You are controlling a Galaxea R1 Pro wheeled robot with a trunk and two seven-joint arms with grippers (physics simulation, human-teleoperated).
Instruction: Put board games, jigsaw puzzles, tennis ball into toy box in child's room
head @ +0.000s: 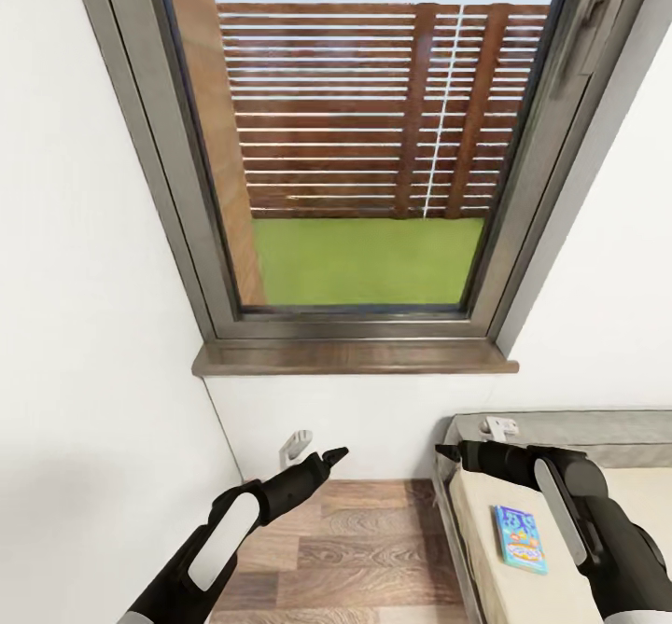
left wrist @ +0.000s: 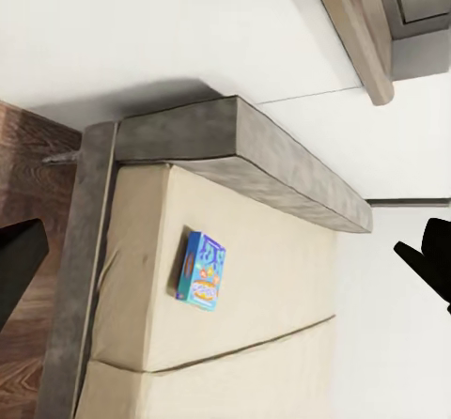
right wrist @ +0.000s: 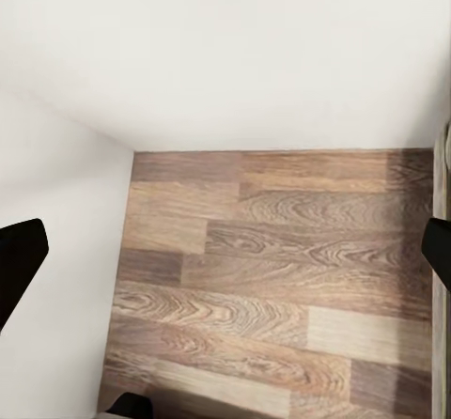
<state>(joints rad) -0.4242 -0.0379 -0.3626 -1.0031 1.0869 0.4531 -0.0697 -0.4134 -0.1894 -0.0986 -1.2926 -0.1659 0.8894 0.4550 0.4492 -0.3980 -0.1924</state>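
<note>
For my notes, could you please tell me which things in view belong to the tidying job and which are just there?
Job:
- blue board game
- bed it lies on

Just there:
- window
- sill
- floor
- wall

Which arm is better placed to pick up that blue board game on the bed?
Probably the right. The blue board game lies on the bed just beside the right arm, while the left claw hangs over the floor farther away.
</note>
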